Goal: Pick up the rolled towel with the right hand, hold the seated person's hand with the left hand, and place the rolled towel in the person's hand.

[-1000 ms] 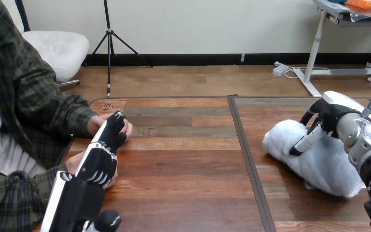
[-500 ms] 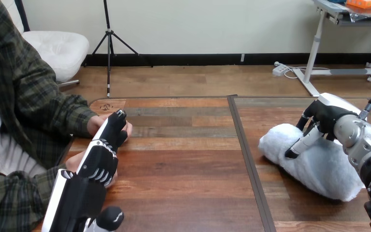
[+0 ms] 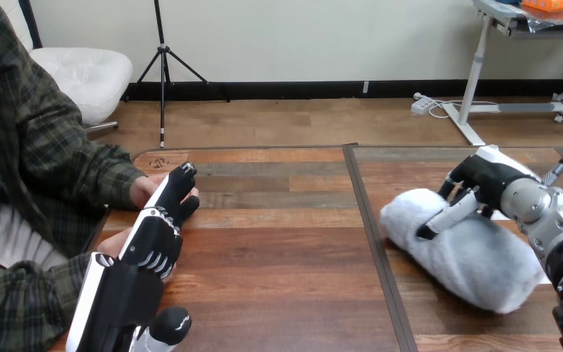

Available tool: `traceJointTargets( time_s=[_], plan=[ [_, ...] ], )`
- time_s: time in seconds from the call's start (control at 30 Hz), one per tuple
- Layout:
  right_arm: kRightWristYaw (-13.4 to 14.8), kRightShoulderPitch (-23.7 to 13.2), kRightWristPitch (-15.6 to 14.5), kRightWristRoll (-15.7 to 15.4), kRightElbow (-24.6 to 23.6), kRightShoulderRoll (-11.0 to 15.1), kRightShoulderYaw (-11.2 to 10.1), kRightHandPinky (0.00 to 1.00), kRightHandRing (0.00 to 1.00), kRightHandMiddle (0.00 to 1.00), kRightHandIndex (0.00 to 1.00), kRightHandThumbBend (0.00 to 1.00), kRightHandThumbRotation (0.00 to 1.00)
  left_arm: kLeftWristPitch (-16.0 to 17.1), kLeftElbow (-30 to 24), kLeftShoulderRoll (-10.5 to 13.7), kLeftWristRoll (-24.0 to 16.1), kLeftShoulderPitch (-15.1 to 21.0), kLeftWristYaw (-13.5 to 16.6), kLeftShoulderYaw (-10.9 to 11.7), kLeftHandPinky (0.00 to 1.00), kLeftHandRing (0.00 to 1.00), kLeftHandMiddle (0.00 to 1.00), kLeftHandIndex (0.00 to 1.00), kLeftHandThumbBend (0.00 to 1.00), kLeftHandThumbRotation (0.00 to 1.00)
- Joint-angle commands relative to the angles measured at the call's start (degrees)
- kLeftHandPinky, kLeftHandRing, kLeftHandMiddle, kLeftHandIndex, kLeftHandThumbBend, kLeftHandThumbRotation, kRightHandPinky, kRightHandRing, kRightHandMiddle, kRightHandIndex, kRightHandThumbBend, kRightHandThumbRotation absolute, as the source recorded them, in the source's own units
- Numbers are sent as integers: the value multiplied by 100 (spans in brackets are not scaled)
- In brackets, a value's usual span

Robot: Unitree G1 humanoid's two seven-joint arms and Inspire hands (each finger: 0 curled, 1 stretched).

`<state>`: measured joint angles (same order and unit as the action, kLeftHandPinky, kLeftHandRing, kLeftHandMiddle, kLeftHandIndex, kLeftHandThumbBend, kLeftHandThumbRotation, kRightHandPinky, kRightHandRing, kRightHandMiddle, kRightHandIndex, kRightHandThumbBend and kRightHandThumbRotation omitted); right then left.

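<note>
The rolled towel [image 3: 465, 257], white and fluffy, lies slantwise at the right of the wooden table [image 3: 278, 249]. My right hand [image 3: 487, 180] grips its upper end, thumb across the front and fingers curled over the back. At the left, my left hand [image 3: 152, 236] lies with straight fingers over the person's hand [image 3: 141, 189], which is held up above the table near its left edge. The fingertips reach past that hand's knuckles. I cannot see any finger curled round it.
The person sits at the left, and a second hand of theirs [image 3: 112, 243] shows under my left hand's wrist end. A dark seam [image 3: 372, 242] runs front to back between the two table halves. Bare wood lies between the hands.
My right hand has carried the towel to the left, toward the seam. The left hand has stayed over the person's hand.
</note>
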<state>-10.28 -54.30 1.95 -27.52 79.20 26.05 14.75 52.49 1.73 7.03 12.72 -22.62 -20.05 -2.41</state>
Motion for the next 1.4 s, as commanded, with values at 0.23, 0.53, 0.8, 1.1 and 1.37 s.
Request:
traceJointTargets(
  time_s=[0.23, 0.53, 0.8, 1.1, 1.37],
  plan=[
    [-295, -18, 404, 597, -156, -156, -512, 20, 24, 31, 35, 88, 0, 8, -255, -43, -30, 159, 61, -48, 95, 97, 97, 92, 100, 83],
    [-712, -1, 500, 1298, -236, -145, -1097, 21, 25, 31, 35, 90, 0, -129, -347, -55, -52, 114, 114, -75, 95, 98, 97, 93, 100, 83],
    [-1115, 32, 590, 1858, -332, -128, -1496, 21, 25, 32, 36, 86, 0, -102, -247, -3, 37, 203, 49, -106, 95, 98, 97, 93, 100, 83],
    [-1528, 42, 540, 2336, -472, -91, -1860, 18, 23, 31, 35, 77, 0, -51, -172, 1, -153, 257, 112, -37, 96, 98, 97, 93, 100, 84],
    [-1962, 131, 639, 2791, -707, -77, -2162, 13, 19, 28, 34, 73, 0, 339, 146, 61, -369, 485, 108, 100, 96, 98, 98, 95, 100, 81]
  ],
)
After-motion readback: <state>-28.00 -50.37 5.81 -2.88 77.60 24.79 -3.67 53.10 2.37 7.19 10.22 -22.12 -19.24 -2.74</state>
